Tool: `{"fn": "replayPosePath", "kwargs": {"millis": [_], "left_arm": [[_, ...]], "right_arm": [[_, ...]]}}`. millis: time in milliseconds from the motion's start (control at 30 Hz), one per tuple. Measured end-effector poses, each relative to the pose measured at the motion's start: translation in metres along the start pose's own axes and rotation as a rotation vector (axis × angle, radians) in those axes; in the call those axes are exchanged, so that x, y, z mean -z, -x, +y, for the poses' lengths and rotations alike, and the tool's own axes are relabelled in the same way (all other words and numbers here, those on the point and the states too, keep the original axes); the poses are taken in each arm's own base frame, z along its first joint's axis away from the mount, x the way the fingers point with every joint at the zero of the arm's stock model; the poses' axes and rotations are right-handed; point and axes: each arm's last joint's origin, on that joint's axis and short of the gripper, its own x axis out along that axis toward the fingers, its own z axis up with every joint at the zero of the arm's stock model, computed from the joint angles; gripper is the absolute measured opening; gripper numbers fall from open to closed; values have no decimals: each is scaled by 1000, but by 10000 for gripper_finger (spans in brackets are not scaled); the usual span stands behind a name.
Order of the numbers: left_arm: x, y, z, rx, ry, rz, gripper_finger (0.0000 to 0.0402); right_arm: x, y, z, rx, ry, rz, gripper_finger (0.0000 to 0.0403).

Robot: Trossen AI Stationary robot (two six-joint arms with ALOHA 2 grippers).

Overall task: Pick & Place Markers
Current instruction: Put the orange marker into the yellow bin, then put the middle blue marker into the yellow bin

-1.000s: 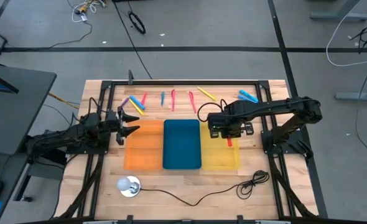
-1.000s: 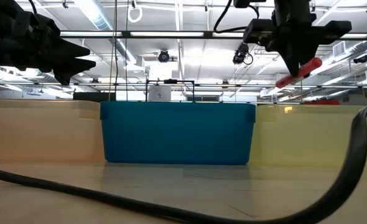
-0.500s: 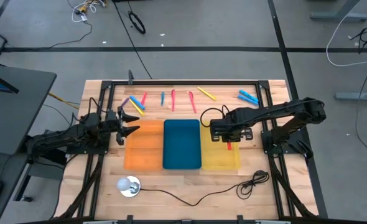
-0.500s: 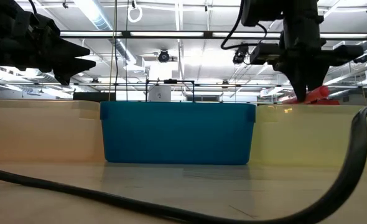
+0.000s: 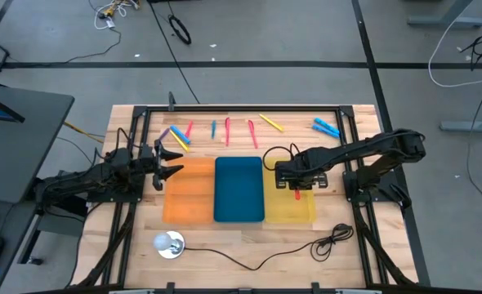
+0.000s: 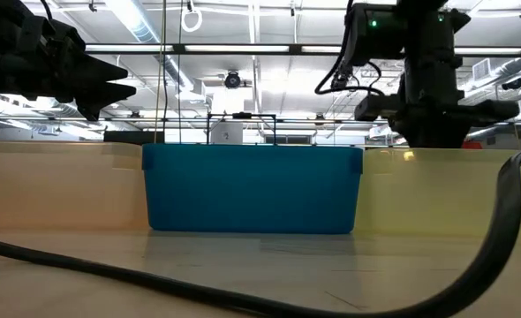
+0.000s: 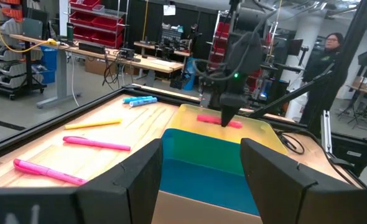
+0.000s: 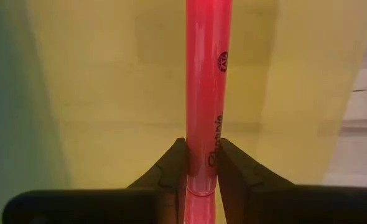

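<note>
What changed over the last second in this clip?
The right gripper, shut on the red marker, moved toward the table's near edge and came down into the yellow tray; nothing was released. The left gripper stayed open beside the orange tray, and the markers on the table did not move.

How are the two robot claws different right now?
The right gripper is shut on a red marker; the left gripper is open and holds nothing. The right gripper is over the yellow tray; the left gripper hovers beside the orange tray. Both are dark, two-fingered claws.
</note>
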Motion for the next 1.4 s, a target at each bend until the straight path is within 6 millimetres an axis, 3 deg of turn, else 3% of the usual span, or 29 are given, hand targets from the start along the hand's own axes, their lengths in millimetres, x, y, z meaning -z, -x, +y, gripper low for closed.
{"fn": "replayPosePath", "kwargs": {"millis": [400,633,867,1133,1400], "left_arm": [[0,0,0,0,0,0,222],[0,0,0,0,1,0,222],[0,0,0,0,1,-1,222],[0,0,0,0,1,-1,222],[0,0,0,0,1,-1,222]], "right_arm": [[-1,-31,-1,34,-4,18,66],[-1,-33,-1,15,7,29,67],[-1,-30,-1,-8,26,8,125],[-2,-6,-1,-108,63,-49,236],[-2,31,-10,-199,52,-99,258]]}}
